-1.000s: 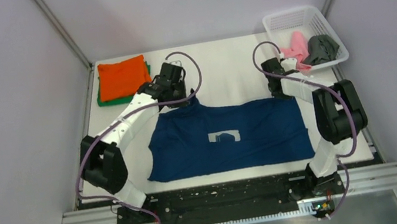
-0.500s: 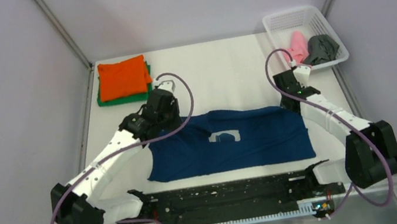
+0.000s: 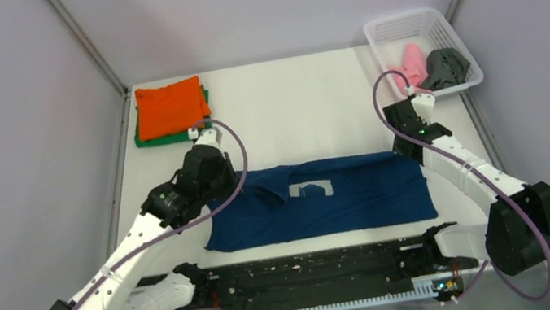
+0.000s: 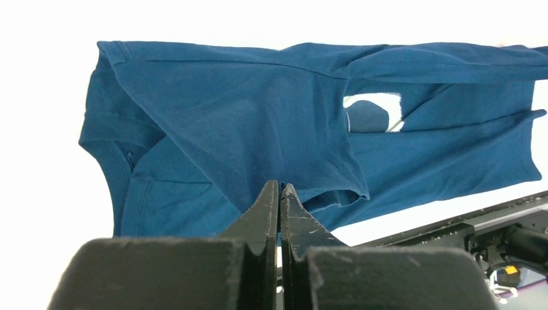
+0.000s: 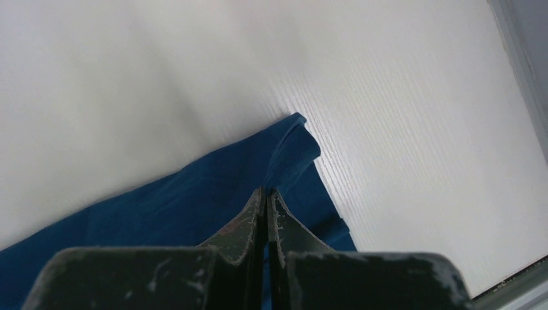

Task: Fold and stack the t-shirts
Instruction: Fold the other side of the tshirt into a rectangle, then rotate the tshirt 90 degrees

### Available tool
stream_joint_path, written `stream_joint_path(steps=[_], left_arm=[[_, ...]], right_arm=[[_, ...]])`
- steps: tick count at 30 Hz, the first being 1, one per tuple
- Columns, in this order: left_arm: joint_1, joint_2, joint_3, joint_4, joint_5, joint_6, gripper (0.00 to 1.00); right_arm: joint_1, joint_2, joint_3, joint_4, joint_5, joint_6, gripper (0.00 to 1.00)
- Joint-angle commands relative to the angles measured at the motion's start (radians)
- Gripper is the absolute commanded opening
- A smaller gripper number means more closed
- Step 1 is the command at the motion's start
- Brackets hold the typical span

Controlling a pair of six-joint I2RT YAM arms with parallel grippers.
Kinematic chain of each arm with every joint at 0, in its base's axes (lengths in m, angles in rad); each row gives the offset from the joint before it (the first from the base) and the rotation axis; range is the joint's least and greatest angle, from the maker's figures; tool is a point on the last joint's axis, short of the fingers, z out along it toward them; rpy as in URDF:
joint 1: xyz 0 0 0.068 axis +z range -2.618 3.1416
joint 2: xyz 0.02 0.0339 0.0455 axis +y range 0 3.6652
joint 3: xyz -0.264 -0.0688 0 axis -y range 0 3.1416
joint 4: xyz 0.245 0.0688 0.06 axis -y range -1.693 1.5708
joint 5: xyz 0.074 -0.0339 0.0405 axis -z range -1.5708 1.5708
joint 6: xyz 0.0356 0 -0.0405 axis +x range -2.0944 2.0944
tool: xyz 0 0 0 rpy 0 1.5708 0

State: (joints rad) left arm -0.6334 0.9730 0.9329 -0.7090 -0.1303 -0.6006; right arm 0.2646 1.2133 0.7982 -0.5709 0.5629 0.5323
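The navy blue t-shirt (image 3: 360,196) lies on the white table, its far part folded toward the near edge, with the pale print (image 3: 311,189) partly showing. My left gripper (image 3: 220,186) is shut on the shirt's far left edge (image 4: 304,194) and holds it lifted over the body. My right gripper (image 3: 409,150) is shut on the shirt's far right edge (image 5: 284,161). A folded orange t-shirt (image 3: 170,106) lies on a folded green one (image 3: 143,138) at the far left. Pink (image 3: 409,65) and dark grey (image 3: 444,66) shirts lie in the basket.
The white mesh basket (image 3: 400,25) stands at the far right corner. The black rail with the arm bases (image 3: 313,268) runs along the near edge. Grey walls close in the table on both sides.
Both grippers have pulled the shirt's far edge toward the near side, folding the shirt over itself. The print is now partly covered.
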Motion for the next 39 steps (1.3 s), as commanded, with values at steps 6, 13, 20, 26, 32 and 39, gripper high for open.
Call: stream_joint_path(steps=[6, 13, 20, 26, 32, 39], left_arm=[[-0.011, -0.161, -0.104, -0.045, 0.01, -0.112, 0.0], [-0.013, -0.248, -0.268, -0.068, 0.023, -0.227, 0.0], [-0.014, -0.339, -0.384, -0.165, 0.018, -0.323, 0.51], [-0.011, -0.355, -0.329, -0.123, 0.018, -0.329, 0.99], [-0.012, -0.108, -0.319, 0.218, 0.124, -0.283, 0.99], [0.028, 0.355, -0.281, 0.504, 0.14, -0.367, 0.99]], right_arm=[[0.002, -0.09, -0.029, -0.039, 0.008, 0.001, 0.03], [0.002, -0.094, -0.126, -0.038, 0.011, 0.088, 0.05], [0.002, -0.094, -0.172, -0.083, 0.032, 0.176, 0.61], [0.002, -0.214, -0.131, -0.106, 0.004, 0.179, 0.84], [0.002, -0.297, -0.249, 0.193, -0.383, 0.05, 0.99], [0.002, -0.114, -0.305, 0.397, -0.536, 0.002, 0.99]])
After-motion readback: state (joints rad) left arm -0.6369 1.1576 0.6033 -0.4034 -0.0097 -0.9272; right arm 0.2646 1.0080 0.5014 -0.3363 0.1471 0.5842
